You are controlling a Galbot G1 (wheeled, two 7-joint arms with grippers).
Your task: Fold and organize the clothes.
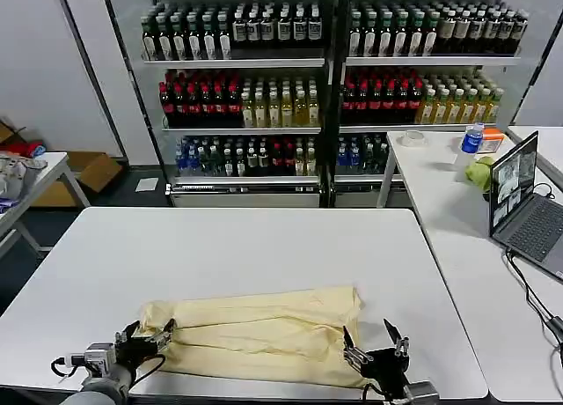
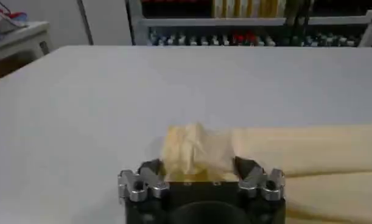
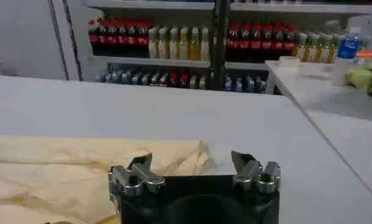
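The clothes are one cream T-shirt, folded into a long band near the front edge of the white table. My left gripper stands open at the band's left end. In the left wrist view the bunched end of the T-shirt lies between the wide-apart jaws of that gripper. My right gripper is open at the band's right end. In the right wrist view the corner of the T-shirt reaches just inside the jaws of that gripper, on the side of one finger.
Behind the table stand shelves of bottles. A second white table on the right carries a laptop, a green cloth, a bottle and a cable. Another table stands far left.
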